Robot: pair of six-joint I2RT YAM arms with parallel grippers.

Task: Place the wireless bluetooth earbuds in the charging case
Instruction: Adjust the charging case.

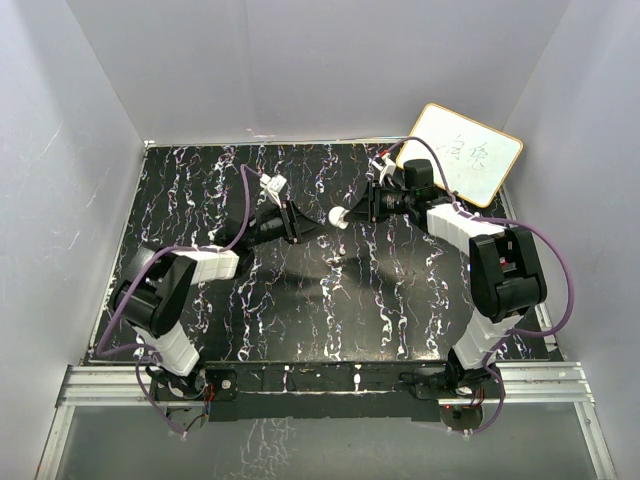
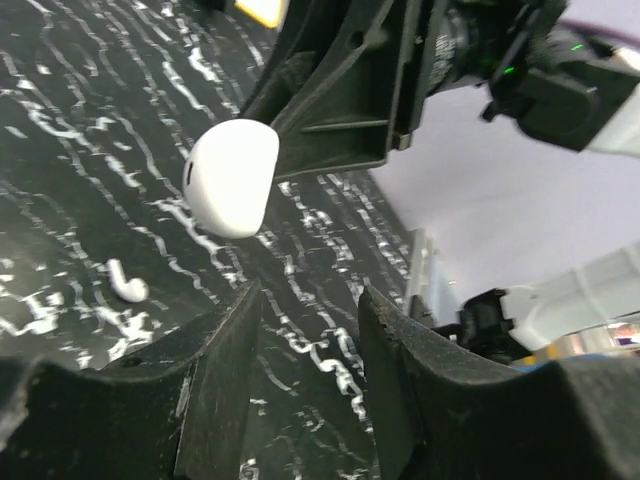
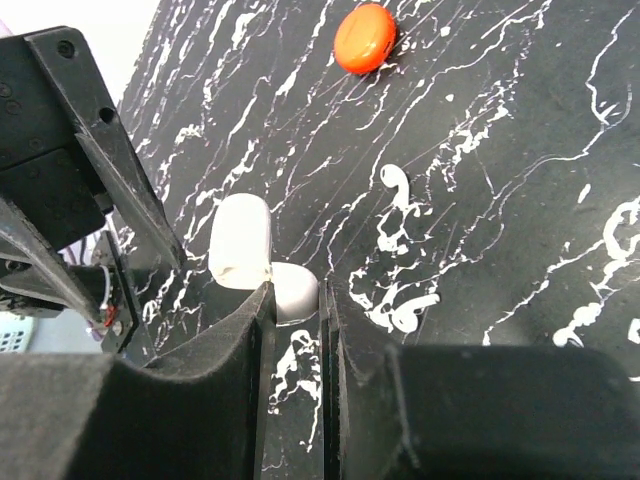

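My right gripper (image 1: 357, 213) is shut on a white charging case (image 1: 340, 217) and holds it above the black marbled table. In the right wrist view the case (image 3: 240, 240) shows with its lid swung open, its body pinched between the fingers (image 3: 297, 295). My left gripper (image 1: 298, 222) is open and empty, just left of the case; the left wrist view shows the case (image 2: 230, 175) ahead of its spread fingertips (image 2: 310, 300). Two small white earbuds lie on the table below the case. No red-and-dark earbuds show.
A red round puck (image 3: 365, 38) lies on the table beyond the case. A whiteboard (image 1: 460, 152) leans at the back right corner. White walls enclose the table on three sides. White veins in the tabletop look much like small white parts.
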